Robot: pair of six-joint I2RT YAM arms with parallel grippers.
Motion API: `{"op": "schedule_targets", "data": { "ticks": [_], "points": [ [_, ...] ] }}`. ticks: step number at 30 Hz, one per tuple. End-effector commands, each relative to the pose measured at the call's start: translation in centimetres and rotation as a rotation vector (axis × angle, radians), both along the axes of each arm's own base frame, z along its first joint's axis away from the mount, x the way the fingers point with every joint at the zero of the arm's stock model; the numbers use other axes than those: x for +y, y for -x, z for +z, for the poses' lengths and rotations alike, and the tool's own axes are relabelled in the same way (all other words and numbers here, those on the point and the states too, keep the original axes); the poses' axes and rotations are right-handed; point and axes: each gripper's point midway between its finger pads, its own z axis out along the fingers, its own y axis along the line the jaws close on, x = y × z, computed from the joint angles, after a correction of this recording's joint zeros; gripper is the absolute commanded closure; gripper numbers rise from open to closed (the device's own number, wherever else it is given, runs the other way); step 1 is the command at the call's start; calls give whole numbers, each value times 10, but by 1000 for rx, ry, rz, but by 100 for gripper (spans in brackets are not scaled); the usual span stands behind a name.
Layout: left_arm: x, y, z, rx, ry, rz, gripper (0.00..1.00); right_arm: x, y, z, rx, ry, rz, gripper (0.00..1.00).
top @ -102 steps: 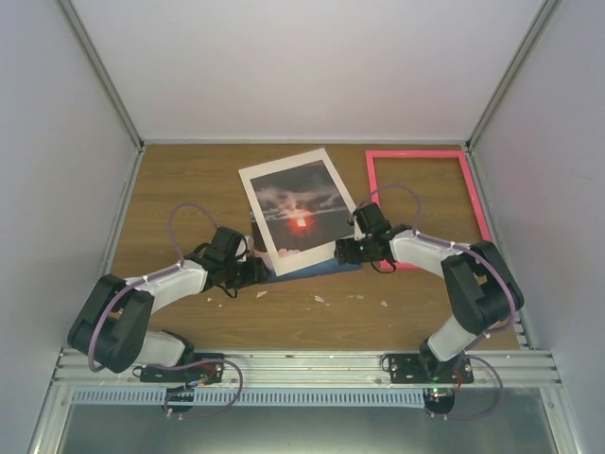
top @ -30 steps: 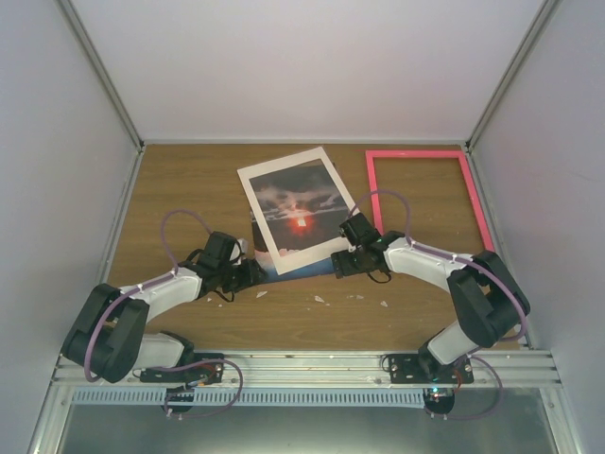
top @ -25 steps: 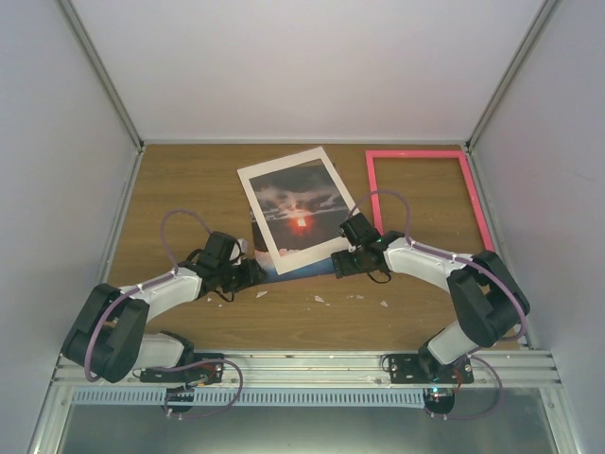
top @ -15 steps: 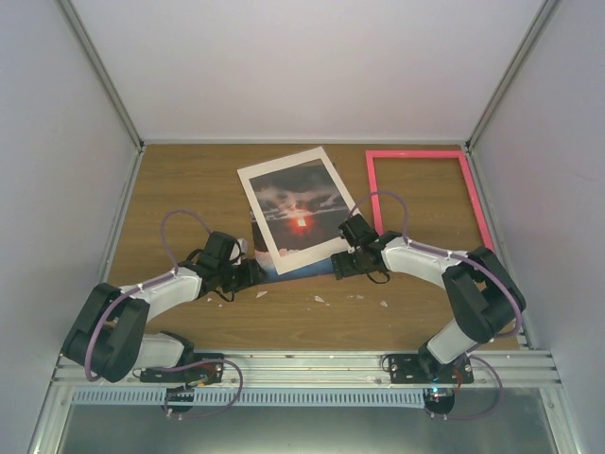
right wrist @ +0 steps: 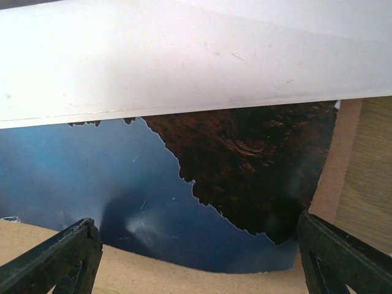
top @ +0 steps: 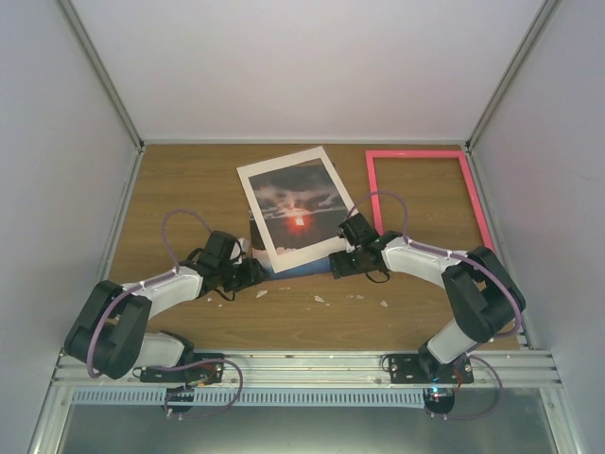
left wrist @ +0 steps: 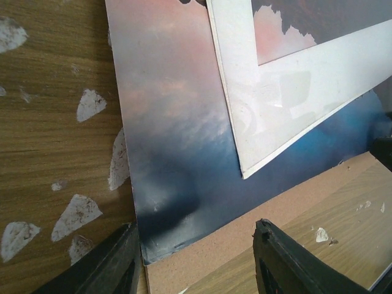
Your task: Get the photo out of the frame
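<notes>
The photo (top: 297,210), a dark sunset seascape, lies flat on the wooden table under a loose white mat (top: 253,185), and its blue near edge sticks out. Under it is a brown backing board (left wrist: 245,248). The pink frame (top: 422,154) lies empty at the back right, apart from the photo. My left gripper (top: 255,274) is open, its jaws either side of the photo's (left wrist: 171,159) near left corner. My right gripper (top: 334,266) is open over the photo's (right wrist: 202,184) near right edge, under the mat (right wrist: 184,61). Neither holds anything.
Grey walls enclose the table (top: 189,180) on three sides. White scuffs and flecks (top: 319,299) mark the wood near the front. The mat's corner (left wrist: 288,98) overlaps the photo at an angle. The backing board (right wrist: 153,272) shows past the photo's edge.
My right gripper has moved a little left and nearer along the photo's near edge, and the mat has shifted slightly left. The left arm has barely moved.
</notes>
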Motion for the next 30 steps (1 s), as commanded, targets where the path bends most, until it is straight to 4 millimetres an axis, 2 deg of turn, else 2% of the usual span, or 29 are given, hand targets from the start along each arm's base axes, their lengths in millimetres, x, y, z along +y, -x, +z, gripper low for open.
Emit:
{"op": "schedule_targets", "data": {
  "ticks": [1, 8, 20, 27, 30],
  "points": [
    [3, 13, -15, 57, -24, -10, 48, 12, 14, -14, 74, -71, 22, 13],
    [8, 15, -14, 54, -18, 14, 48, 13, 15, -13, 73, -82, 29, 13],
    [37, 14, -10, 38, 20, 142, 42, 19, 15, -12, 68, -112, 50, 13],
    [49, 5, -14, 37, 65, 202, 42, 20, 17, -16, 74, -115, 59, 13],
    [49, 0, -13, 30, 95, 202, 42, 21, 17, -17, 77, -119, 64, 13]
  ]
}}
